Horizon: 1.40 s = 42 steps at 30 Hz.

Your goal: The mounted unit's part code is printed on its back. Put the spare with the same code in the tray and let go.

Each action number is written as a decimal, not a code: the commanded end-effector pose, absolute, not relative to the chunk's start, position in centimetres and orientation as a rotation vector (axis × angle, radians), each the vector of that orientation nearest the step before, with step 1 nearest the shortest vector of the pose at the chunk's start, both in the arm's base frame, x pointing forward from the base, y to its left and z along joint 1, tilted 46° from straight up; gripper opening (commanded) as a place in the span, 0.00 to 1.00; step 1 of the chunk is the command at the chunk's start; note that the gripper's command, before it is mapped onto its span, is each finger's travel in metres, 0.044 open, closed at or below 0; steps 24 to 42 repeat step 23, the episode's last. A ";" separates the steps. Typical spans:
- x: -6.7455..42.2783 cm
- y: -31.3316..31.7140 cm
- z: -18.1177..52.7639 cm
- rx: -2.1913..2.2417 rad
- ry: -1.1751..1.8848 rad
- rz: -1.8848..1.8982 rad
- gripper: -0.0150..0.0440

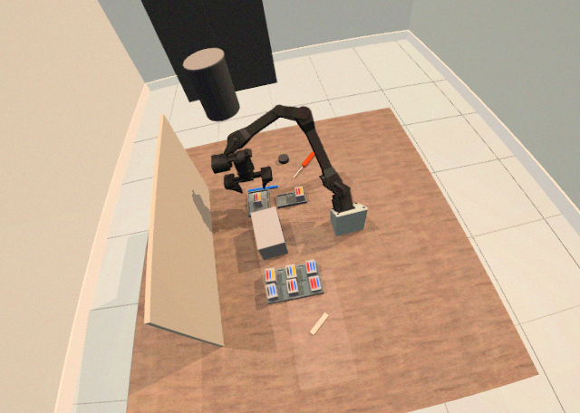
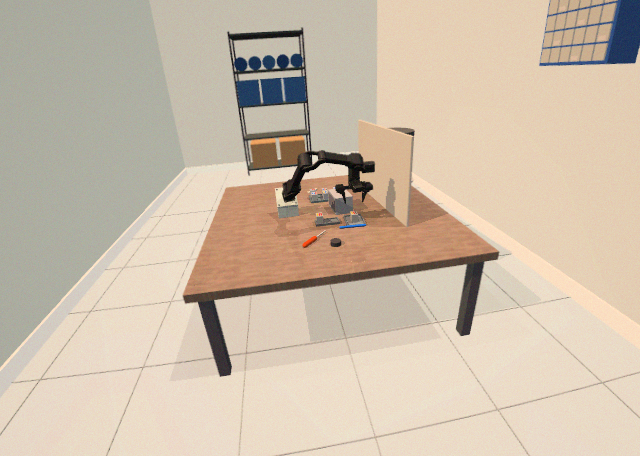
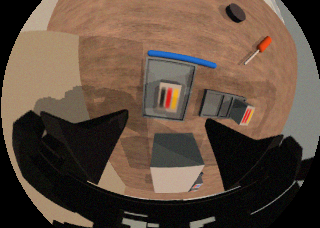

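Observation:
A spare [image 1: 257,196] [image 3: 168,96] [image 2: 354,217] with black, orange and red stripes lies in the grey tray [image 1: 262,207] [image 3: 152,79]. My gripper [image 1: 249,177] [image 3: 168,118] [image 2: 354,189] hangs just above the tray, open wide and empty; its fingers stand clear of the spare on either side. The mounted unit [image 1: 268,233] [image 3: 175,163] [image 2: 339,200], a grey box, stands right behind the tray. A rack [image 1: 279,295] [image 2: 317,196] with several striped spares lies beyond the unit.
A blue strip [image 1: 263,188] [image 3: 182,59] [image 2: 352,226] lies along the tray's front. A second grey holder [image 1: 285,199] [image 3: 216,104] with one spare [image 1: 298,192] sits beside it. A tall board [image 1: 180,240] [image 2: 385,169] stands close by. A screwdriver [image 1: 304,162] [image 3: 258,50], a black puck [image 1: 283,158] [image 3: 235,11] and a wooden stick [image 1: 319,323] also lie about.

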State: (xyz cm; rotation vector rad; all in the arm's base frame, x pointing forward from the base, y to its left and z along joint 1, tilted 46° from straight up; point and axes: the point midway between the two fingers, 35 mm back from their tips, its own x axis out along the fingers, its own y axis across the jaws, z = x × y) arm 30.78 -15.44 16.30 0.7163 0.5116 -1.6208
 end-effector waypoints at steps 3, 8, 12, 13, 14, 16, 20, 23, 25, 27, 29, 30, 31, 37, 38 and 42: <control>30.6 -13.7 18.7 0.718 0.491 -1.623 1.00; 30.9 -13.6 18.3 0.721 0.497 -1.604 1.00; 30.9 -13.6 18.3 0.721 0.497 -1.604 1.00; 30.9 -13.6 18.3 0.721 0.497 -1.604 1.00; 30.9 -13.6 18.3 0.721 0.497 -1.604 1.00; 30.9 -13.6 18.3 0.721 0.497 -1.604 1.00; 30.9 -13.6 18.3 0.721 0.497 -1.604 1.00; 30.9 -13.6 18.3 0.721 0.497 -1.604 1.00; 30.9 -13.6 18.3 0.721 0.497 -1.604 1.00; 30.9 -13.6 18.3 0.721 0.497 -1.604 1.00; 30.9 -13.6 18.3 0.721 0.497 -1.604 1.00; 30.9 -13.6 18.3 0.721 0.497 -1.604 1.00; 30.9 -13.6 18.3 0.721 0.497 -1.604 1.00; 30.9 -13.6 18.3 0.721 0.497 -1.604 1.00; 30.9 -13.6 18.3 0.721 0.497 -1.604 1.00; 30.9 -13.6 18.3 0.721 0.497 -1.604 1.00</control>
